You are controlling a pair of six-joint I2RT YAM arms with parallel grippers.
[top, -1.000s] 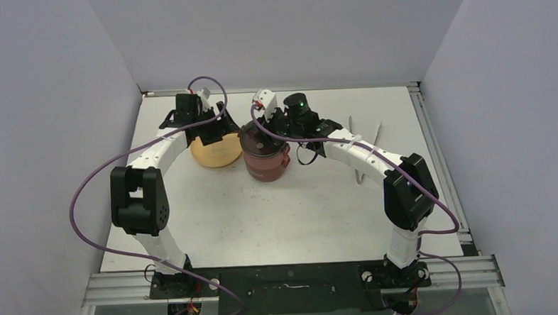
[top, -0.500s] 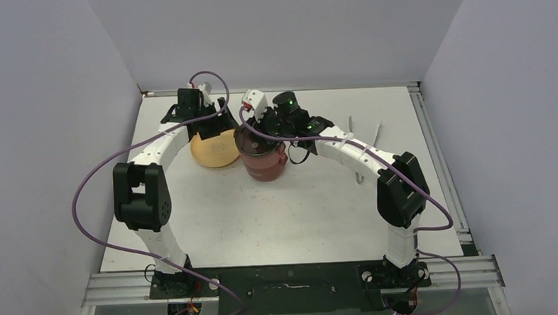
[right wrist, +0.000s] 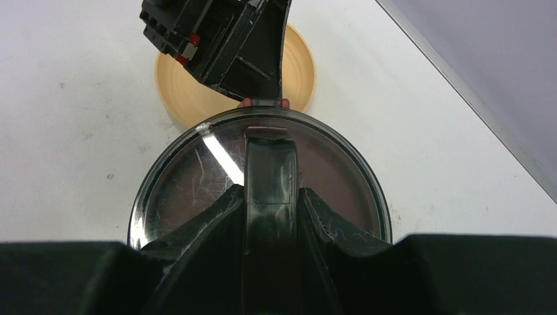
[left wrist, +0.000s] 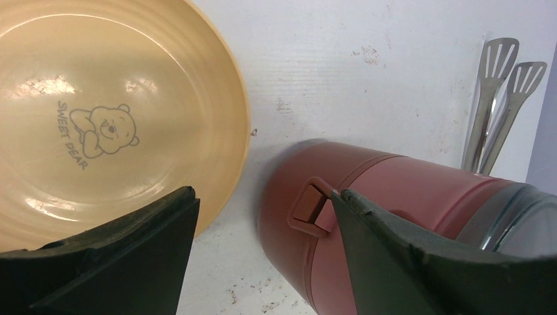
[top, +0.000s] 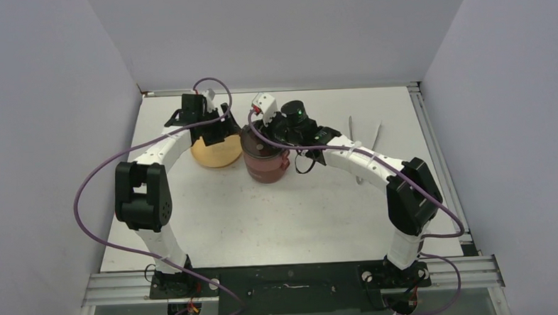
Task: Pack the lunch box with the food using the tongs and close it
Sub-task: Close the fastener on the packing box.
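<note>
Directly over the lunch box (top: 266,165), at the tabletop's (top: 265,222) far middle: right end effector (right wrist: 270,191), closed on the lid handle (right wrist: 269,154) of the seated grey lid (right wrist: 190,180); contents hidden. Left end effector (left wrist: 263,197), spread wide, held beside the box's side clip (left wrist: 312,207). Plate (left wrist: 98,79) just left, no food seen. Tongs (left wrist: 489,111) laid well right.

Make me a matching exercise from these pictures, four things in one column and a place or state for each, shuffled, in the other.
1. plate
2. top lid
3. tongs
4. left end effector

A. lying on the table, nothing holding them
B. open, facing the side handle of the lunch box
C. empty, bear drawing inside
D. sitting on the lunch box, handle gripped by the right end effector

Pairs: 1-C, 2-D, 3-A, 4-B
</note>
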